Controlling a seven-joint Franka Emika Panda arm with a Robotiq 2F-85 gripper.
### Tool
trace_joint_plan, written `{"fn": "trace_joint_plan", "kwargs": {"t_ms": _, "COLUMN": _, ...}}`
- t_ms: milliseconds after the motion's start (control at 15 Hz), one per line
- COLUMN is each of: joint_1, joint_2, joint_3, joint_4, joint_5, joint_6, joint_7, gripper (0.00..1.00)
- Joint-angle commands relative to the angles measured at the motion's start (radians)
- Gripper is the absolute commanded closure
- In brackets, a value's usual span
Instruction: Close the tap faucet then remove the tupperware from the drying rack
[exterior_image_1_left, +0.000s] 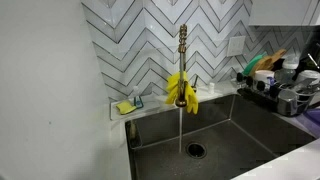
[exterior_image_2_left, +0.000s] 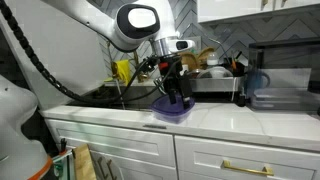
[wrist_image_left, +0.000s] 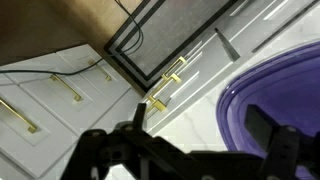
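In an exterior view the brass tap faucet (exterior_image_1_left: 182, 48) stands upright behind the sink, and a thin pale streak runs from its spout down to the drain. The tupperware (exterior_image_2_left: 170, 113), a roundish rimmed plastic container that looks purple-tinted, rests on the white counter outside the dark drying rack (exterior_image_2_left: 216, 88). My gripper (exterior_image_2_left: 178, 98) hangs just over it, open. In the wrist view my gripper (wrist_image_left: 200, 128) straddles the near rim of the tupperware (wrist_image_left: 290, 95), with one finger over its inside and nothing gripped. The drying rack (exterior_image_1_left: 272, 95) also shows beside the sink, loaded with dishes.
Yellow rubber gloves (exterior_image_1_left: 181, 90) hang on the tap. A sponge holder (exterior_image_1_left: 128, 105) sits at the sink's back corner above the steel basin (exterior_image_1_left: 225, 135). A metal pot (exterior_image_1_left: 290, 101) stands in the rack. A dark appliance (exterior_image_2_left: 282, 86) lies beyond the rack. Cabinet fronts carry brass handles (wrist_image_left: 166, 78).
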Motion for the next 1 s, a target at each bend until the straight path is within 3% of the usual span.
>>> {"fn": "trace_joint_plan", "kwargs": {"t_ms": 0, "joint_1": 0.017, "joint_2": 0.000, "joint_3": -0.016, "joint_4": 0.002, "joint_5": -0.005, "joint_6": -0.003, "joint_7": 0.003, "gripper": 0.00}}
{"fn": "trace_joint_plan", "kwargs": {"t_ms": 267, "joint_1": 0.093, "joint_2": -0.081, "joint_3": -0.006, "joint_4": 0.049, "joint_5": 0.134, "joint_6": -0.044, "joint_7": -0.099, "gripper": 0.00}}
{"fn": "trace_joint_plan", "kwargs": {"t_ms": 533, "joint_1": 0.211, "joint_2": -0.163, "joint_3": 0.013, "joint_4": 0.147, "joint_5": 0.296, "joint_6": -0.099, "joint_7": -0.221, "gripper": 0.00}}
{"fn": "trace_joint_plan", "kwargs": {"t_ms": 933, "joint_1": 0.386, "joint_2": -0.078, "joint_3": 0.043, "joint_4": 0.307, "joint_5": 0.617, "joint_6": -0.175, "joint_7": -0.274, "gripper": 0.00}}
